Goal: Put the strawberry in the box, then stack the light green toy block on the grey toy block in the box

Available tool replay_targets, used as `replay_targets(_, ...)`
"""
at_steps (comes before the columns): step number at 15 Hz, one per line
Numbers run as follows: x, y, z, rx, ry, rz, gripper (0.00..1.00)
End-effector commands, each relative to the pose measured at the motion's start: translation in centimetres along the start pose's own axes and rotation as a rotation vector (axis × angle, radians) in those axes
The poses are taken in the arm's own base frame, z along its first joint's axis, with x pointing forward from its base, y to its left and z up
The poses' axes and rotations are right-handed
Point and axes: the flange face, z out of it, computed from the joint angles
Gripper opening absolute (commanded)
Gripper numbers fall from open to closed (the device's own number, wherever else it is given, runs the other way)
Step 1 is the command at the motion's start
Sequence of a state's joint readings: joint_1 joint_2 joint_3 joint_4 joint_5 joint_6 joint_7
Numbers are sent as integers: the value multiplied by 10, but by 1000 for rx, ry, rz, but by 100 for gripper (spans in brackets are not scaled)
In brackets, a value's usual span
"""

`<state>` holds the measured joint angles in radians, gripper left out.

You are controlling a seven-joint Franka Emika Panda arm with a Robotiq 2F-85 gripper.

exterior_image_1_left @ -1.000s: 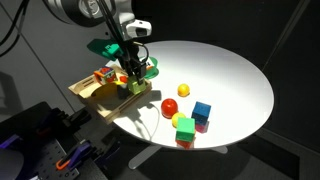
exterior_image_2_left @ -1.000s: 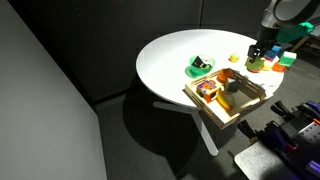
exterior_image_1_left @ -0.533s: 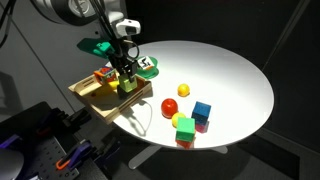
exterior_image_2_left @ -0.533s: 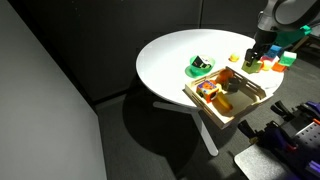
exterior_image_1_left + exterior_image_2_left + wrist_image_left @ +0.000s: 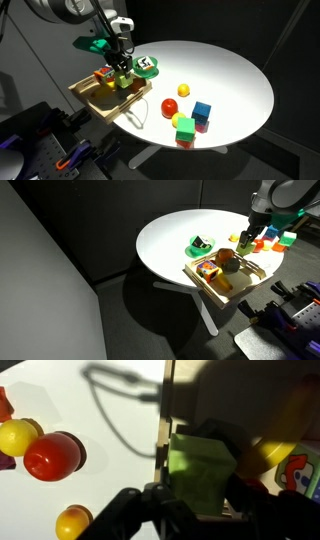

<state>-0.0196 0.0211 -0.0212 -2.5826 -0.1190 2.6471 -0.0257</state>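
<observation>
My gripper (image 5: 121, 76) is shut on the light green toy block (image 5: 200, 472) and holds it over the box (image 5: 88, 97). In the wrist view the block fills the gap between the dark fingers (image 5: 196, 508), just inside the box's wooden rim (image 5: 165, 435). In the other exterior view the gripper (image 5: 243, 246) hangs over the box's (image 5: 249, 288) far side. The grey toy block is in the box. I cannot pick out the strawberry.
A red ball (image 5: 170, 106), a yellow ball (image 5: 183, 90), a blue cube (image 5: 202, 111) and a bluer green cube (image 5: 184, 127) lie on the white round table (image 5: 230, 70). A green-and-white dish (image 5: 149, 66) sits beside the box. A red multicoloured block (image 5: 103, 75) is in the box.
My gripper has carried the light green block from the box's table-side edge further in over the box. The toys on the table have not moved.
</observation>
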Motion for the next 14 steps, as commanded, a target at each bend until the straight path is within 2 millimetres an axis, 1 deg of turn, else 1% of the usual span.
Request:
replay_targets(1,-3,-12,-5,4,25,-45,29)
replay_targets(7,2,-25,4,7,36,-95,29)
replay_targets(14,0,-29,27,12,8,-106,29)
